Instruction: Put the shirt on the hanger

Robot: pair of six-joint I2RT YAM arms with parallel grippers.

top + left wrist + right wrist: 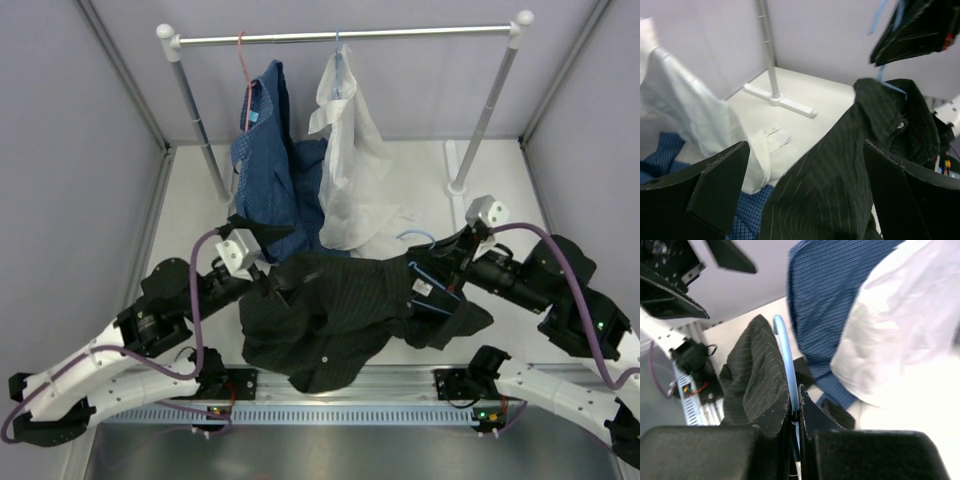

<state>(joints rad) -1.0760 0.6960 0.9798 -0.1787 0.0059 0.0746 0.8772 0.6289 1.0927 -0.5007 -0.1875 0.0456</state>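
Clamping: the right gripper (795,409) is squeezing its fingers together on the thin wire of the hanger (783,347), and no gap is showing between the pads.
Hanger: it is rising out of that pinch as a light-blue wire, running along the edge of the dark cloth. From above, its hook is poking out just beside the right wrist.
Shirt: the shirt (340,310) is sagging in a dark heap between the two arms, over the near part of the table (420,190). Its collar end is sitting toward the right gripper and a loose fold is hanging down toward the near edge.
Left gripper: the left gripper (805,170) is standing with its fingers wide apart, with pinstriped cloth showing in the gap. Whether the pads are touching that cloth cannot be told.
Behind: a blue shirt (265,170) and a white shirt (350,170) are hanging side by side from the rail (340,37), and their lower ends are reaching down just behind the black heap.
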